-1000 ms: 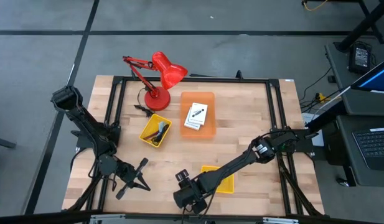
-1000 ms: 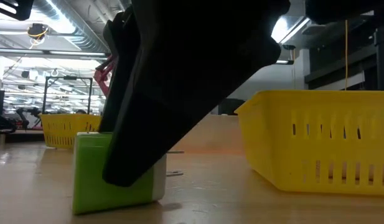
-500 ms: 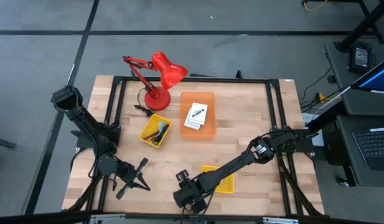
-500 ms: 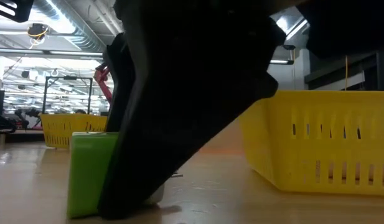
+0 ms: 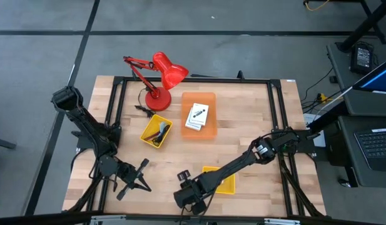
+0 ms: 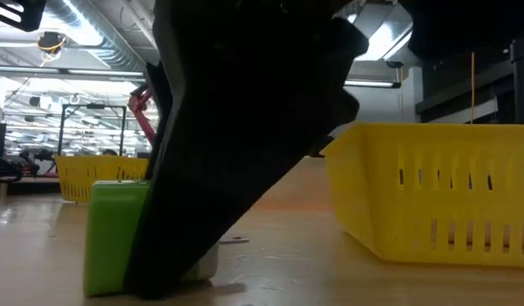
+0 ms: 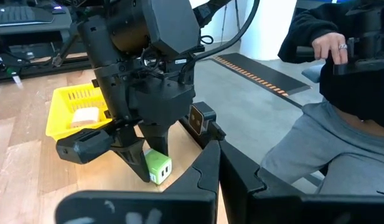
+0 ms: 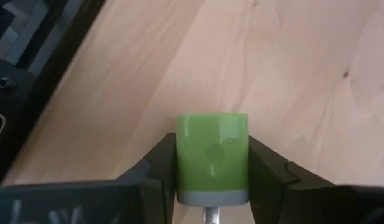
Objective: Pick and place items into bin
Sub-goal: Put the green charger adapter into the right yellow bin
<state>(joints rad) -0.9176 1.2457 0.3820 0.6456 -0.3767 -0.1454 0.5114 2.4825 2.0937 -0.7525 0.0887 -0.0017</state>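
A small green block with a white end [image 8: 211, 155] stands on the table near its near edge, between my right gripper's [image 8: 211, 171] fingers. It also shows in the low view [image 6: 115, 238] and the left wrist view [image 7: 155, 167]. In the high view my right gripper [image 5: 187, 192] hides it. My left gripper [image 5: 140, 175] waits shut near the table's near left corner, touching nothing. A white card with black marks [image 5: 197, 115] lies in the orange bin [image 5: 199, 128]. A small yellow bin [image 5: 156, 131] holds dark items. My right gripper pinches the green block by two opposite green sides [image 8: 182, 162], one finger on each. The fingers [image 6: 211, 170] come from above, slanting down. The block's lower edge [image 6: 109, 289] rests on the table and it stands about upright.
A yellow basket [image 6: 431, 195] stands just right of the block, under my right arm [image 5: 223, 181], with a pale item inside [image 7: 84, 116]. The red desk lamp [image 5: 160, 75] stands at the far left. A seated person [image 7: 341, 93] is beyond the table's edge.
My right gripper has tipped and settled lower around the green block. The block has slid a little toward the table's left while staying on the table.
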